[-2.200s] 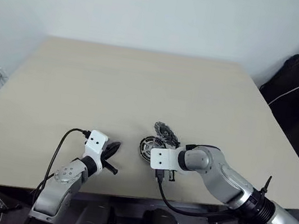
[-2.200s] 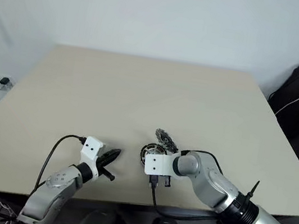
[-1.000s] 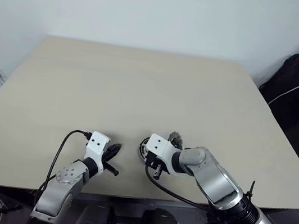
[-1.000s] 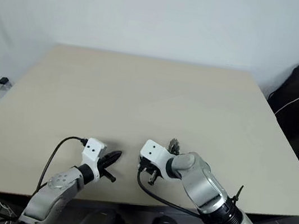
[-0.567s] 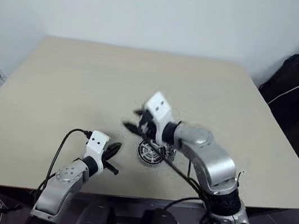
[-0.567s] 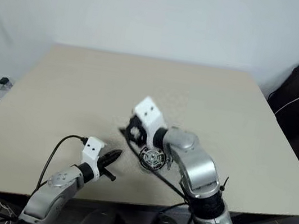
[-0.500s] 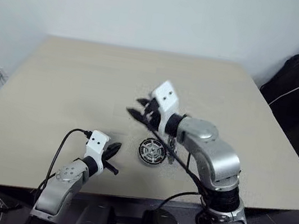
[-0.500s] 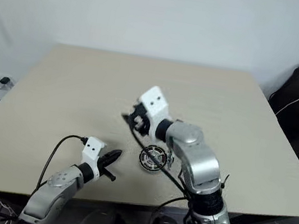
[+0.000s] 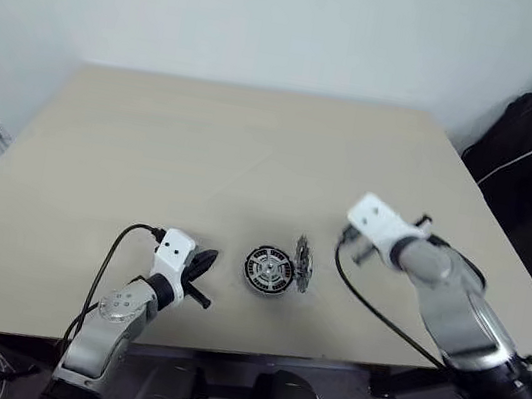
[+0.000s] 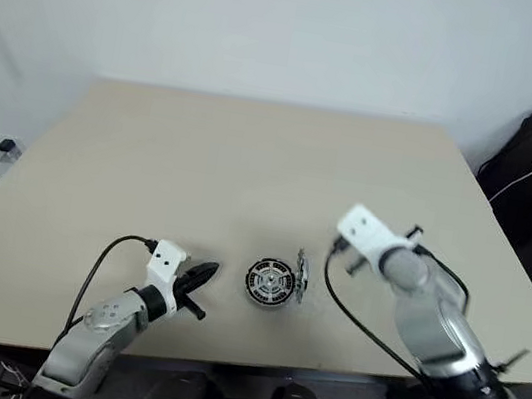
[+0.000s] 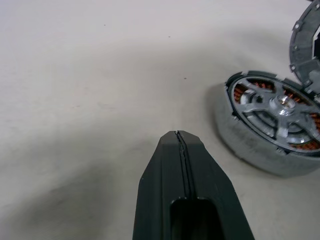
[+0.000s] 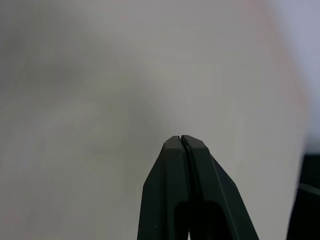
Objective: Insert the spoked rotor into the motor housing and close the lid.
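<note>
The ribbed silver disc lid [image 9: 302,263] leans beside the copper-wound round motor housing [image 9: 269,270], left of the pressed-together, empty right gripper [image 12: 181,140]; it should reopen before pinching the rim.

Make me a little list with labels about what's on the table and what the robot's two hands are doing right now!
table: tan table
motor housing: motor housing lies flat near the front edge, copper windings visible
spoked rotor: spoked rotor sits in the housing
lid: lid stands on edge, leaning at the housing's right side; not closed
left gripper: left gripper fingers shut, holding nothing, left of the housing
right gripper: right gripper fingers shut, holding nothing, right of the lid and apart from it
</note>
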Available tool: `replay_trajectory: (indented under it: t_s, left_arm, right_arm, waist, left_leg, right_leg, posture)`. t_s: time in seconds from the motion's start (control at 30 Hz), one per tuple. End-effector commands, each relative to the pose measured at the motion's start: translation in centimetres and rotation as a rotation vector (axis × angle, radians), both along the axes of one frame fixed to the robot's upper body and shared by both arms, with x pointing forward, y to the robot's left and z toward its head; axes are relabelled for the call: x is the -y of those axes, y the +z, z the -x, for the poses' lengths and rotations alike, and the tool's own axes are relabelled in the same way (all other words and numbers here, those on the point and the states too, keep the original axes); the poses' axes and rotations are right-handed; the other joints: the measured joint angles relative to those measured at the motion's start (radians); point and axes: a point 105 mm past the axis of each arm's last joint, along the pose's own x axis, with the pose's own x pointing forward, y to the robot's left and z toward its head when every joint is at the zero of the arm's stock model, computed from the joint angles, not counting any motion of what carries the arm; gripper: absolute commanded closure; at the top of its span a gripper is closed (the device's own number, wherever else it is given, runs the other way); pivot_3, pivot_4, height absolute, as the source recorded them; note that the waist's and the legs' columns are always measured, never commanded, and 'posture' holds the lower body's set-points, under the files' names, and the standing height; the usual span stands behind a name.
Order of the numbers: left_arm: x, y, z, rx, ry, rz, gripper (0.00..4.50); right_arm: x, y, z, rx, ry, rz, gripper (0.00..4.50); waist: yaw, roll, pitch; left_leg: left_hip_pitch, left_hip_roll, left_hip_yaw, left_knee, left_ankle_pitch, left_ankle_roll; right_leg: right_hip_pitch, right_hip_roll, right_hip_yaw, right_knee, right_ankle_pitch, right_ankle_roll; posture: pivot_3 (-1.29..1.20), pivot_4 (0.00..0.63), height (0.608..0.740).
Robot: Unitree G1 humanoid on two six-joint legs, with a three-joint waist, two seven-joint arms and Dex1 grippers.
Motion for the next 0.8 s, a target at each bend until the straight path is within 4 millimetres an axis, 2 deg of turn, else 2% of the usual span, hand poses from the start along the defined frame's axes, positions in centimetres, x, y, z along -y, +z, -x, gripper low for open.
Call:
replay_trajectory:
  t_s: [0.03,0.2,0.33,0.57,0.8]
  left_arm:
    - [0.8,1.2,-0.2,0.090,-0.066,-0.033,4.50]
    - [1.2,1.5,0.0,0.152,-0.145,-0.075,4.50]
    - [1.3,1.5,0.2,0.150,-0.173,-0.058,4.50]
    - [1.2,1.4,0.2,0.141,-0.178,-0.053,4.50]
    - [1.2,1.3,0.3,0.137,-0.176,-0.051,4.50]
  right_arm:
    - [-2.9,0.4,2.2,-0.092,0.147,-0.127,4.47]
    - [-5.9,1.5,2.3,-0.059,0.178,-0.382,4.47]
    - [-7.5,2.4,2.4,-0.033,0.224,-0.507,4.47]
    - [-9.0,2.6,2.6,-0.040,0.266,-0.585,4.47]
    - [-11.0,1.8,2.8,-0.091,0.303,-0.640,4.47]
  waist:
    - [-0.003,0.000,0.000]
    - [0.001,-0.002,0.001]
    - [0.012,-0.002,0.001]
    - [0.021,-0.002,0.001]
    - [0.022,-0.002,0.001]
  left_leg:
    - [0.000,0.001,0.000,0.000,0.000,0.000]
    - [0.001,0.002,0.000,0.003,-0.003,0.005]
    - [0.001,0.001,0.000,0.003,-0.003,0.006]
    - [0.000,0.000,0.000,0.003,-0.003,0.005]
    - [0.000,0.001,0.000,0.003,-0.002,0.004]
  right_leg:
    - [0.000,0.000,0.000,0.000,0.000,0.000]
    - [0.002,0.001,0.000,0.000,0.002,0.003]
    - [0.002,0.000,0.001,-0.001,0.003,0.005]
    - [0.001,0.000,0.001,-0.002,0.002,0.003]
    - [0.001,0.000,0.000,-0.001,0.002,0.003]
  posture:
    - [0.00,0.000,0.740]
    - [0.00,0.000,0.740]
    - [0.00,0.000,0.740]
    - [0.00,0.000,0.740]
    - [0.00,0.000,0.740]
